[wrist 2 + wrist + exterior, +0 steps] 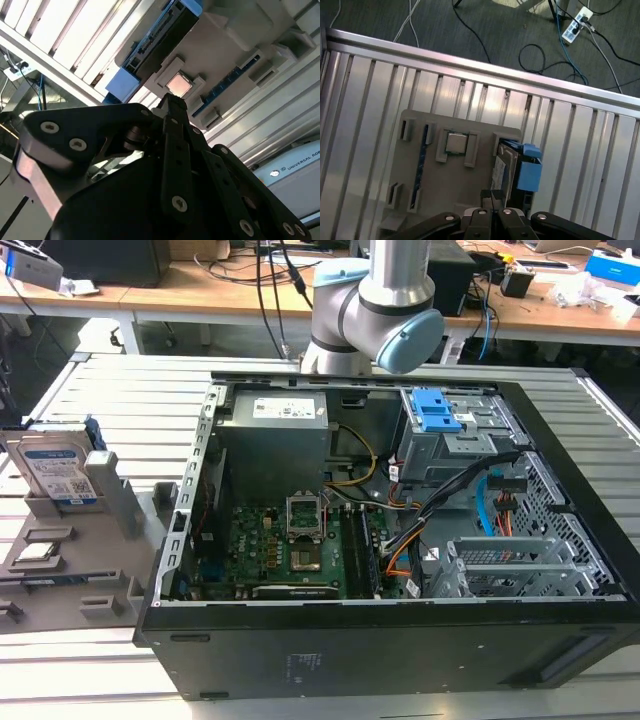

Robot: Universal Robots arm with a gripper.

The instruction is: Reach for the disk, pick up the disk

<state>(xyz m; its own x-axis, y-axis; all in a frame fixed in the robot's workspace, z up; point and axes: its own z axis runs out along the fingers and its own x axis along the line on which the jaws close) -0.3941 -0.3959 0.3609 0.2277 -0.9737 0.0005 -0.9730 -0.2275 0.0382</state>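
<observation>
While the disk stands beside the chip, the closed, empty gripper hovers above.

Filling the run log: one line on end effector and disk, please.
phase: reach | end effector: shut, empty, over grey holder | disk: upright in that holder, untouched

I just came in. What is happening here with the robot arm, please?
A robot arm is to pick up the disk. The disk stands on edge in a grey holder beside the open computer case, at the exterior view's left. In the first wrist view the gripper hangs above the holder, near the disk, shut and empty. The disk is not yet touched. A small chip lies in its slot nearby.
</observation>
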